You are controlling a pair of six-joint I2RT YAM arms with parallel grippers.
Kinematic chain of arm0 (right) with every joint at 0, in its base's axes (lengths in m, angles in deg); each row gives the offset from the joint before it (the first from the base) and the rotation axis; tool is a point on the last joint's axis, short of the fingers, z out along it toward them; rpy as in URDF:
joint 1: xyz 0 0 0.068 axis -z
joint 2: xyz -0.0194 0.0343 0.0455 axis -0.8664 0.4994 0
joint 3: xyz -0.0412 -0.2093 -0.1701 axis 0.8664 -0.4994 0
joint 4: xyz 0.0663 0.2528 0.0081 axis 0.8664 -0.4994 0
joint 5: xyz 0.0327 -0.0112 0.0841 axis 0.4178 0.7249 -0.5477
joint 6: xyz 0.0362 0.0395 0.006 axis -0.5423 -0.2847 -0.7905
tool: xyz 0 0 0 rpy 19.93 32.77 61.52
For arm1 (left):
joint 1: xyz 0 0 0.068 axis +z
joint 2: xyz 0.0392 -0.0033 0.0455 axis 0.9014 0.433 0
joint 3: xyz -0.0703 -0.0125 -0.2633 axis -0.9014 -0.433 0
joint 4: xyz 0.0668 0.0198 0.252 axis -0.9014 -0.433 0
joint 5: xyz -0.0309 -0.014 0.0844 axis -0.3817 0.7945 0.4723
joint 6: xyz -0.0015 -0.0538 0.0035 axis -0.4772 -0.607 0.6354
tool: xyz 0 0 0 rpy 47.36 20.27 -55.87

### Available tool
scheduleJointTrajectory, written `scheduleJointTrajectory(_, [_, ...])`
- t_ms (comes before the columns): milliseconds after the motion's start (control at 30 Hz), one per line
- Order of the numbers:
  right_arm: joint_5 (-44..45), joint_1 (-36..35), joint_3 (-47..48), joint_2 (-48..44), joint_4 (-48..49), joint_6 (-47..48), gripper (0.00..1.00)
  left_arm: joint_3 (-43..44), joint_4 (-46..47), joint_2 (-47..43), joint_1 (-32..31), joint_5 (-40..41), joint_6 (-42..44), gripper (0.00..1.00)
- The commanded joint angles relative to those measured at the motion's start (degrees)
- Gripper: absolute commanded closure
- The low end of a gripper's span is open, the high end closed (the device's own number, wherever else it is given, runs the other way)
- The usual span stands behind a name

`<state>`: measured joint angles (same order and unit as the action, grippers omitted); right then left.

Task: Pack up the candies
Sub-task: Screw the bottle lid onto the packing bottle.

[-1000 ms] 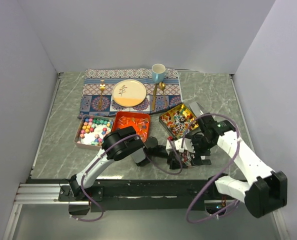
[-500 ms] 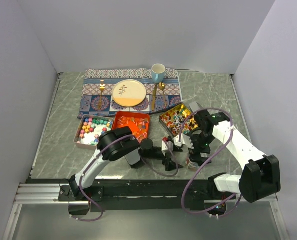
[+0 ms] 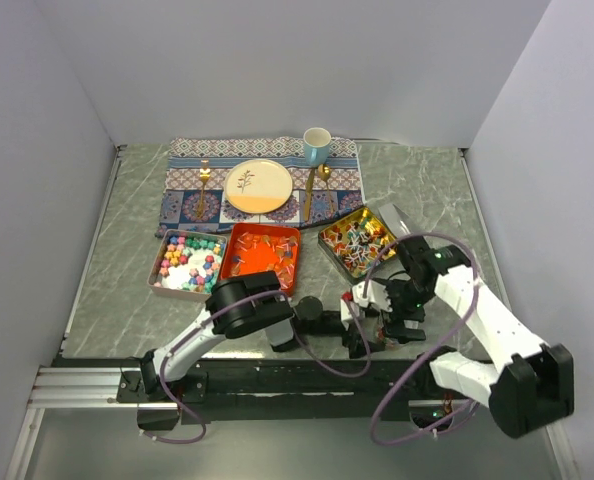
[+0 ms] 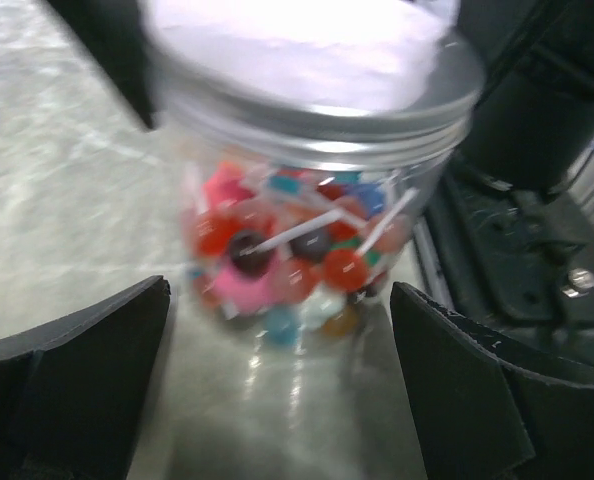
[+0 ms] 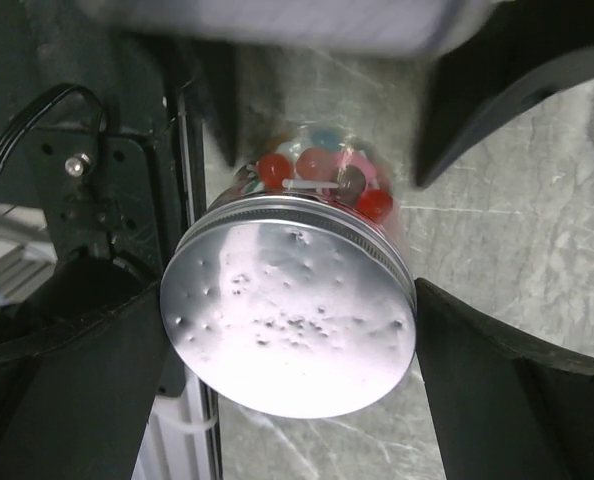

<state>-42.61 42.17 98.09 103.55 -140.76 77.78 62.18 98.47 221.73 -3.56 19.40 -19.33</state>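
The nearest candies (image 4: 287, 250) fill a clear jar (image 5: 322, 185) under a flat silver lid (image 5: 277, 330). They are red, orange, pink, blue and dark, crossed by thin white ends, and blur hides which sorts they are. More lie in three open tins (image 3: 224, 236) farther back: pastel lumps (image 3: 187, 262) on the left, red-orange ones (image 3: 264, 255) in the middle, ones on white sticks on the right.

The jar stands on the surface (image 3: 117, 290) between the two claws. The left claw (image 4: 277, 295) gapes wide at the jar's foot, one finger to each side with bare marble between finger and glass; it has hold of nothing. The right claw (image 5: 287, 300) is spread just as wide from above, with its fingers close on either side of the lid. Whether they touch it cannot be told, and no grip shows.

The jar sits just beside the black rail (image 5: 107, 180) at the near edge — little room there. Bare marble runs left of the jar and along both sides of the tins. Behind them a patterned mat (image 3: 187, 150) carries a plate (image 3: 259, 186) and a cup (image 3: 317, 145), and walls (image 3: 37, 150) close three sides.
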Motion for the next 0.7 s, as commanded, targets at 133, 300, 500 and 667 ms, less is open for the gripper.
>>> scheduleJointTrajectory(133, [-1.48,-0.41,-6.86,-10.08,6.65,-3.07,0.03,-1.91,1.59,8.15,-5.31,0.91,-11.42,0.04])
scheduleJointTrajectory(300, [-1.65,-0.41,-6.6,-7.46,7.89,-5.88,0.03,4.95,-0.17,12.28,-6.72,2.23,-11.32,0.04])
scheduleJointTrajectory(500, [-1.39,-0.41,-5.72,-6.49,5.0,-2.93,0.0,1.1,1.5,11.85,-6.02,3.46,-13.17,0.7])
scheduleJointTrajectory(667, [-1.3,0.02,-2.66,-6.05,2.97,-1.85,0.0,-3.99,-2.72,6.68,-5.67,3.99,-9.41,0.99])
